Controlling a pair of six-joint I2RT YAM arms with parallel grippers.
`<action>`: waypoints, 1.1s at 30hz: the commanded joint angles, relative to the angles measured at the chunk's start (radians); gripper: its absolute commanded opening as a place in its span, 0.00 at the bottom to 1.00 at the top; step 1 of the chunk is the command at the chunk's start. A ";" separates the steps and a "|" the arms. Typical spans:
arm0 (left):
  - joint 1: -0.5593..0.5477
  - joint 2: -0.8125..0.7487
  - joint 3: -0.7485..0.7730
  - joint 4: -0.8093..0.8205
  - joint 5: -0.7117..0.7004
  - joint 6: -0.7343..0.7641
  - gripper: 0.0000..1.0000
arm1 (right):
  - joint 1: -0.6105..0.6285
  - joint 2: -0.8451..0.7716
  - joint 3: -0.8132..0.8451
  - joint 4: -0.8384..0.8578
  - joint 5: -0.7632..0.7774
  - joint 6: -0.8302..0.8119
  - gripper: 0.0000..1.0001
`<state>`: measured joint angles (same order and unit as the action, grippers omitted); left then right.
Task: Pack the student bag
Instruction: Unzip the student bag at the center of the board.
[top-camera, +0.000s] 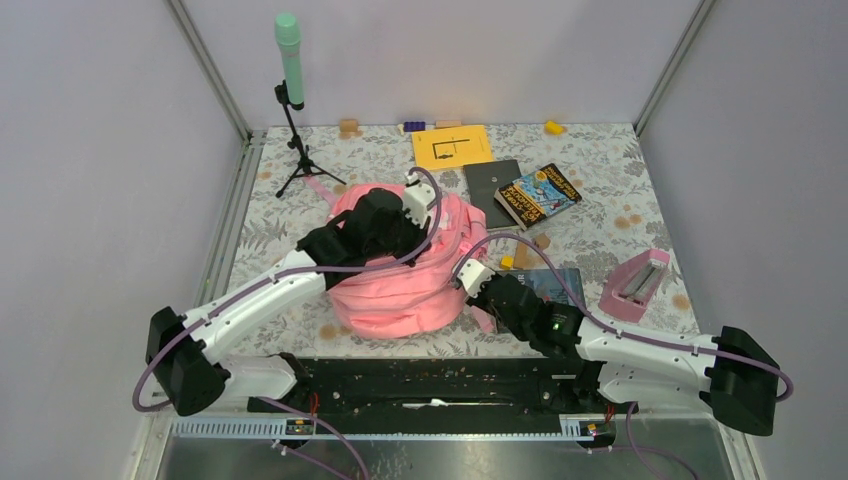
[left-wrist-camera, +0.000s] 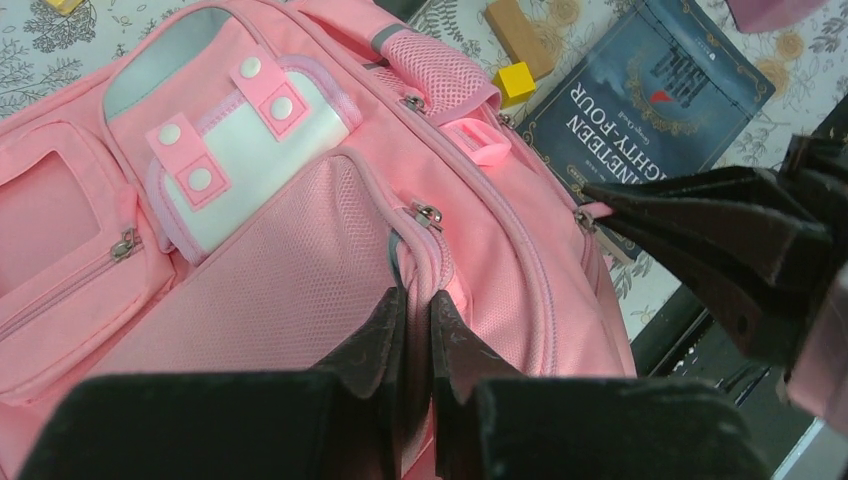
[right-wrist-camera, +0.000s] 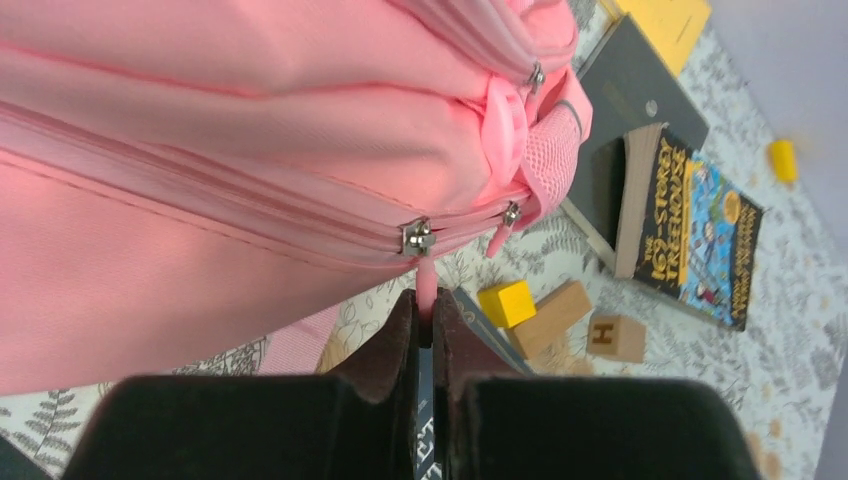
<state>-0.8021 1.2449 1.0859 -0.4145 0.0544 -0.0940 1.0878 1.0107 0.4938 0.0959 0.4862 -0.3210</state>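
The student bag (top-camera: 400, 290) sits mid-table, slumped on the floral cloth (top-camera: 610, 250), its near edge close to the black rail (top-camera: 450, 375) where the arms are mounted. The left gripper (left-wrist-camera: 418, 300) is on top of it, fingers together, pinching the piped seam just below a zip slider. The right gripper (right-wrist-camera: 425, 308) is at the bag's right flank, clamped on the pink zip pull (right-wrist-camera: 427, 280) hanging from its slider. It's tight on that side: a dark blue book (left-wrist-camera: 650, 110) lies just beside the bag's edge, with a yellow block (right-wrist-camera: 507, 303) and wooden blocks (right-wrist-camera: 560, 315) next to it. Bare cloth opens left of the bag.
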 joint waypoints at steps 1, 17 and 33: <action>0.018 0.049 0.082 0.064 -0.079 -0.068 0.00 | 0.040 -0.017 0.011 0.223 0.002 -0.107 0.00; 0.023 0.187 0.213 0.077 -0.108 -0.140 0.00 | 0.163 -0.002 0.018 0.221 -0.049 -0.194 0.00; 0.087 0.268 0.278 0.083 -0.074 -0.168 0.00 | 0.310 0.002 0.042 0.224 -0.014 -0.147 0.00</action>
<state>-0.7601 1.4883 1.3033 -0.4709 0.0345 -0.2207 1.3327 1.0164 0.4900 0.2295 0.5358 -0.4934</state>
